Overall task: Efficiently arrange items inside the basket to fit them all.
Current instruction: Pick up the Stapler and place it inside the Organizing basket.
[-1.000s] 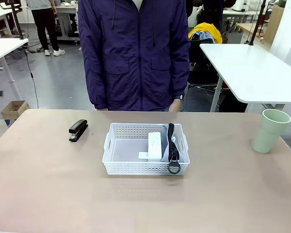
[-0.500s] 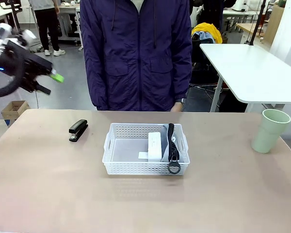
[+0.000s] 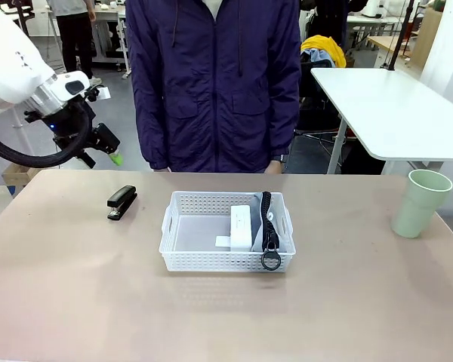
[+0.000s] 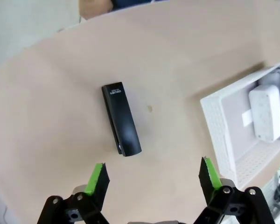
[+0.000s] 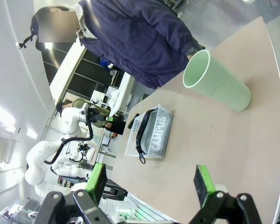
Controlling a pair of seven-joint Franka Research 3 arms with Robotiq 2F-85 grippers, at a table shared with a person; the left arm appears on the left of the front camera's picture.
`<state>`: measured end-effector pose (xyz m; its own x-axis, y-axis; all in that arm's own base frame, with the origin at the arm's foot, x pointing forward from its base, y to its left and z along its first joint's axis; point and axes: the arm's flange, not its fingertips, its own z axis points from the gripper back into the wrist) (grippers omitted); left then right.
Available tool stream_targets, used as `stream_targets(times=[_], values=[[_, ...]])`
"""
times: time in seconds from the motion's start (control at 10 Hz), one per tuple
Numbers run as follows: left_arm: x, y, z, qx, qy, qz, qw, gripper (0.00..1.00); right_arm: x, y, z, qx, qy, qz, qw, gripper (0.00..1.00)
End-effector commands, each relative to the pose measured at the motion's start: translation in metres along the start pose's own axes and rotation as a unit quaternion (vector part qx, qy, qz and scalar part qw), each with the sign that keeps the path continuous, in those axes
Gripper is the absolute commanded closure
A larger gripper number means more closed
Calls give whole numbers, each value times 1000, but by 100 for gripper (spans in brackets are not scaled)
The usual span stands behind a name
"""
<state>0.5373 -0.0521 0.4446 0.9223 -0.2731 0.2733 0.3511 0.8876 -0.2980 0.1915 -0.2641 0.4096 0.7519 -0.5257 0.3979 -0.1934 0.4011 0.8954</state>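
- Left gripper (image 3: 102, 154) hangs in the air over the far left corner of the tabletop (image 3: 98, 302). It is up off the surface and touches nothing.
- In the left wrist view, the left gripper (image 4: 153, 172) has its green-padded fingers (image 4: 97, 176) spread wide, with nothing between them but bare tabletop.
- Black stapler (image 3: 121, 202) lies flat on the tabletop, left of the basket and apart from it. In the left wrist view the stapler (image 4: 121, 119) sits just beyond the fingertips, roughly centred between them, with no contact.
- White lattice basket (image 3: 226, 260) sits mid-tabletop. A large part of the basket (image 4: 214, 121) shows at the right of the left wrist view.
- Small white box (image 3: 241, 225) is inside the basket, right of centre; the left part of the basket floor is bare. The box (image 4: 267, 112) also shows in the left wrist view.
- Grey pouch (image 3: 281, 230) is inside against the basket's right wall, beside the box. Its black strap (image 3: 266, 215) runs along it, and the ring (image 3: 271, 261) hangs over the near rim.
- Pale green cup (image 3: 420, 202) stands upright near the tabletop's right edge, well apart from the basket.
- Right gripper (image 5: 150, 177) has its fingers wide apart and holds nothing. The cup (image 5: 219, 84) and basket (image 5: 133, 140) lie farther off in its view.
- Person (image 3: 211, 83) in a dark purple jacket stands at the far side.
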Motion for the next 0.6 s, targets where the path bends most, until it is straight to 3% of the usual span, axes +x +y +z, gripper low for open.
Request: stream_targets(times=[0.0, 0.2, 0.3, 0.5], values=[[-9, 4, 7, -27, 13, 17, 999, 0, 0, 0, -2, 8, -8, 13, 1000, 0], [-2, 1, 1, -6, 5, 4, 1000, 0, 0, 0, -2, 8, -8, 13, 1000, 0], [9, -1, -13, 11, 75, -3, 997, 0, 0, 0, -2, 8, -8, 13, 1000, 0], [22, -4, -36, 48, 117, 11, 992, 0, 0, 0, -2, 8, -8, 13, 1000, 0]])
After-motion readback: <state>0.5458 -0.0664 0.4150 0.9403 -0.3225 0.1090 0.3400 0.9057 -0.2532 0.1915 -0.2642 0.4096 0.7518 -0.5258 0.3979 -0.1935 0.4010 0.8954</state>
